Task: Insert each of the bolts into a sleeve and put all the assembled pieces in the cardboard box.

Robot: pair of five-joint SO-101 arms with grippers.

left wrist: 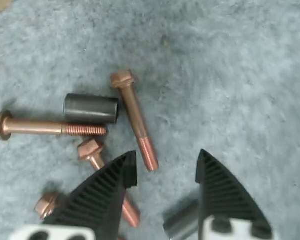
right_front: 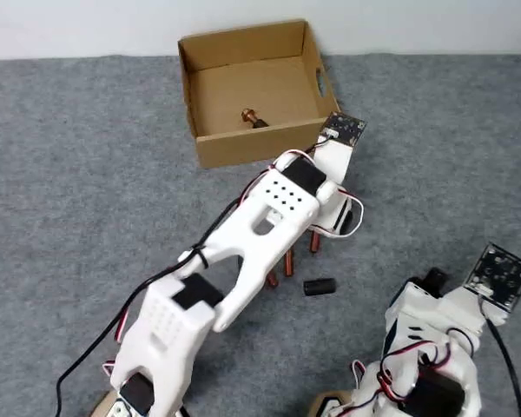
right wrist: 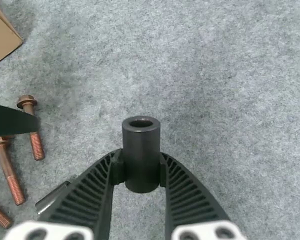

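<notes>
The left arm (right_front: pixel 243 252) and right arm (right_front: pixel 425 343) were white plastic with black motor blocks. A black cable (right_front: pixel 143 287) ran along the left one, a bare camera board (right_front: pixel 343 129) sat at each wrist, and the fingers (right wrist: pixel 87 197) were black and ribbed.

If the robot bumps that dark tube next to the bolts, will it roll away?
Probably not far. The sleeve is round and lies on its side, so it could roll, but the fuzzy carpet should slow it. It looks like metal, so likely stiff and heavy. A bolt close beside it may block it.
</notes>
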